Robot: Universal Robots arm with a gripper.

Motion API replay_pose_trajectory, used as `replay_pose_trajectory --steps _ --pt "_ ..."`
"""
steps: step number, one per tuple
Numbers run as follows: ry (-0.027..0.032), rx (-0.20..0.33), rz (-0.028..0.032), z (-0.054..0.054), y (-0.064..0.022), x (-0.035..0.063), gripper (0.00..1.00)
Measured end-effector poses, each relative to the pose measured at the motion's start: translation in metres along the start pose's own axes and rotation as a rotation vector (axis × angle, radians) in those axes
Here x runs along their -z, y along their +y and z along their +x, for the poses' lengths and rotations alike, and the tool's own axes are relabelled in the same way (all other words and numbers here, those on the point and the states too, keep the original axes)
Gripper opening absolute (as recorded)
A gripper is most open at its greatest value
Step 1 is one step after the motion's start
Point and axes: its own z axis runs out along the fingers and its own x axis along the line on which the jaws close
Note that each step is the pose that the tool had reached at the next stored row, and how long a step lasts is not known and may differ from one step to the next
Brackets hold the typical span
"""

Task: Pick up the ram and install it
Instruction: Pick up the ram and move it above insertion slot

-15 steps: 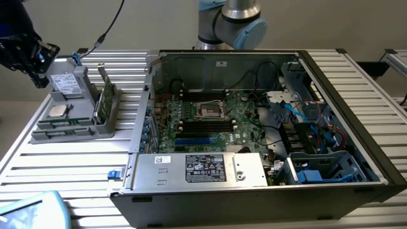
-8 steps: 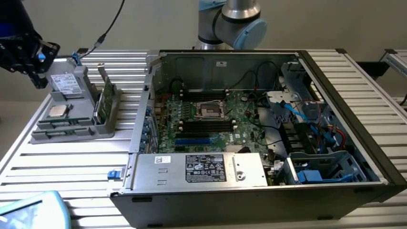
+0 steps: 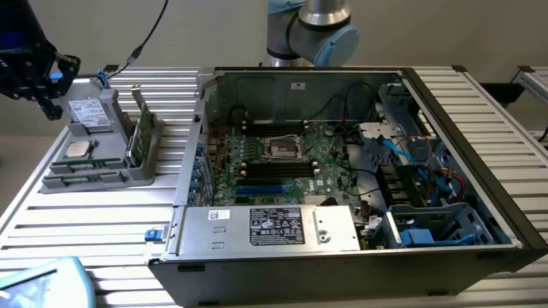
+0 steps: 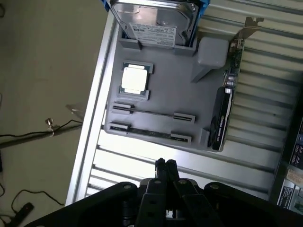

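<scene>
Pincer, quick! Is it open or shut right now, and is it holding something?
The pincer is shut, its tips pressed together, holding nothing, near the gray tray.

Lit evenly, apparently from overhead. Glare across slatted table [image 4: 142,158] in wrist view; soft shadow inside computer case [image 3: 256,96] in exterior view.

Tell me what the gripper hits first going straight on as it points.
Probably the gray parts tray, around its nearest slot, or the slatted table just short of it; depth is unclear.
</scene>
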Motion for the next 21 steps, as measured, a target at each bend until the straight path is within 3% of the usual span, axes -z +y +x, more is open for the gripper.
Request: replay_pose_trajectory --steps 21 --pt "0.0165 0.381 0.0284 0.0 0.0 0.0 0.11"
